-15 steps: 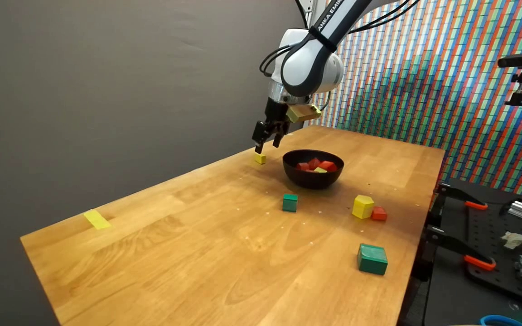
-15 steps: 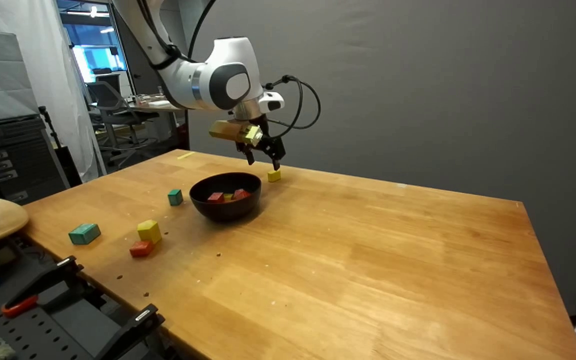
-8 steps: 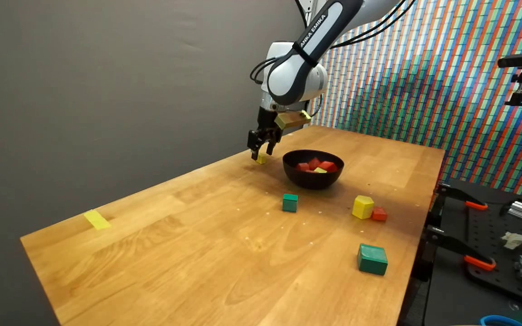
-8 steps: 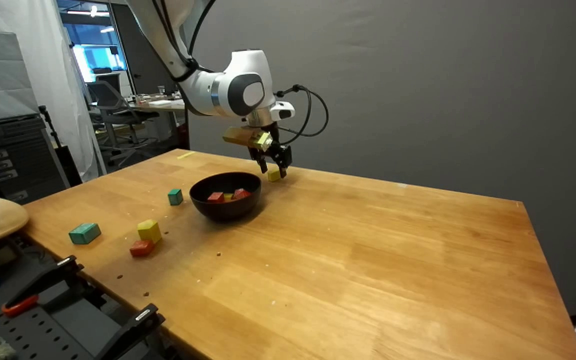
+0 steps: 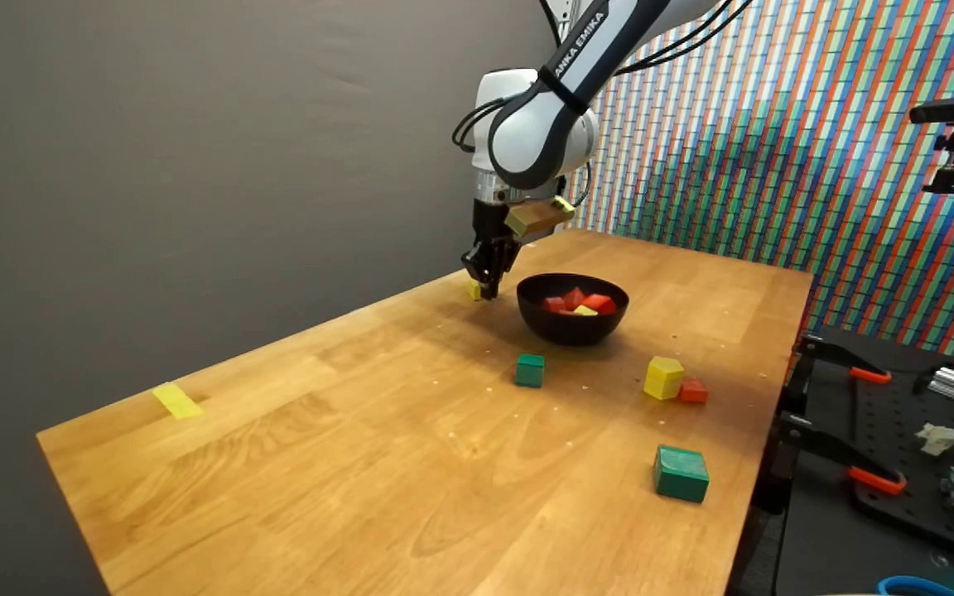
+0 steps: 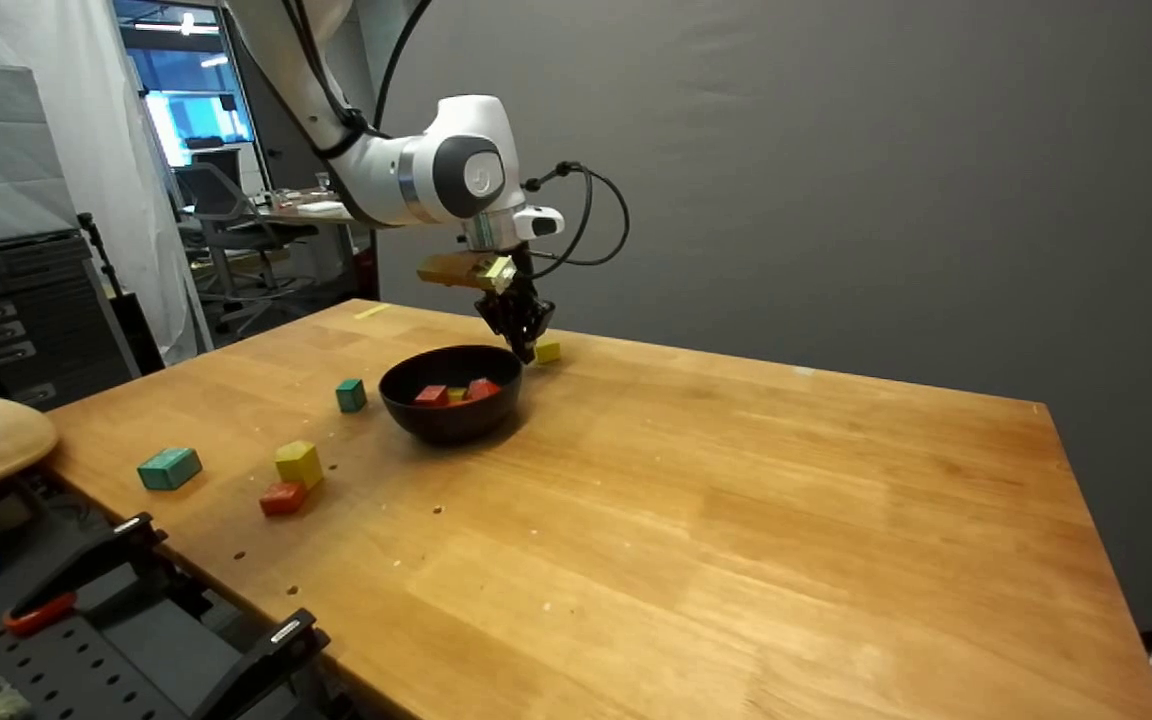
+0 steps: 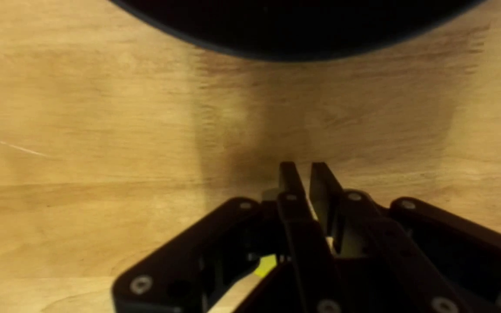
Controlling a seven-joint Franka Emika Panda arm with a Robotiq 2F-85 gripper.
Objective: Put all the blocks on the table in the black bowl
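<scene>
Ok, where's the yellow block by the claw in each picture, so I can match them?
In an exterior view: yellow block near centre, left of the bowl, partly hidden by the claw.
In an exterior view: yellow block near centre, right of the bowl.
Wrist view: low centre; only a yellow patch, likely it, shows between the claw's parts.
Shared landmark: the bowl, at the wrist view's top.
</scene>
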